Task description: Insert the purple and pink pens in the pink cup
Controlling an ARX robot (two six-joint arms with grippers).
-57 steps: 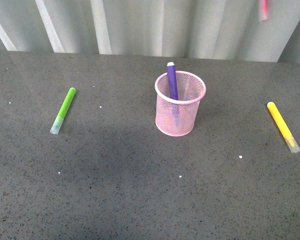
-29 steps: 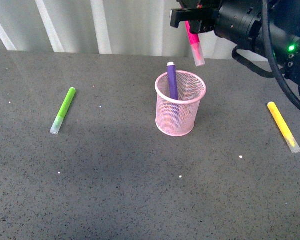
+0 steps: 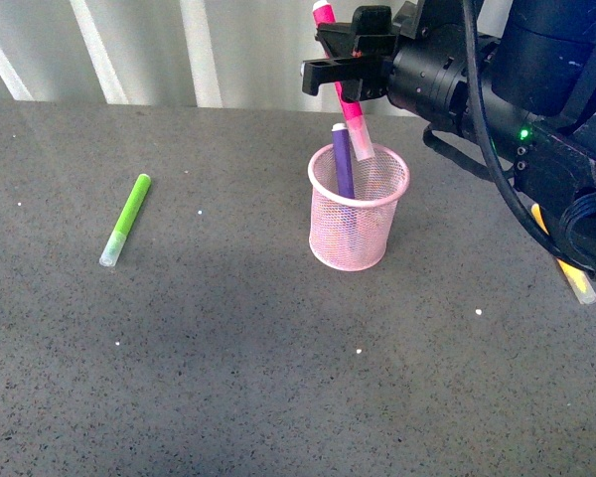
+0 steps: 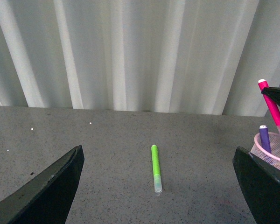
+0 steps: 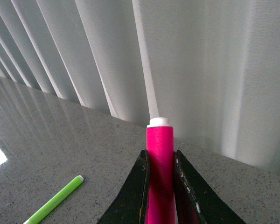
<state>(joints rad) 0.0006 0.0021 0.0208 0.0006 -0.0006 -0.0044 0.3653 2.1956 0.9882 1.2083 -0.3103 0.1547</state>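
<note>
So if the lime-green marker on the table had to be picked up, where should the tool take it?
Grip the green marker at mid-barrel, coming straight down from above with the jaws across its width. It lies flat on the table, on its own away from the pink cup, so both long sides look free.

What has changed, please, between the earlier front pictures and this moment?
The right end effector, shut on the pink pen, came in from the upper right and lowered until the pen's clear cap reached the pink cup rim. The purple pen, green marker and yellow marker stayed put.
</note>
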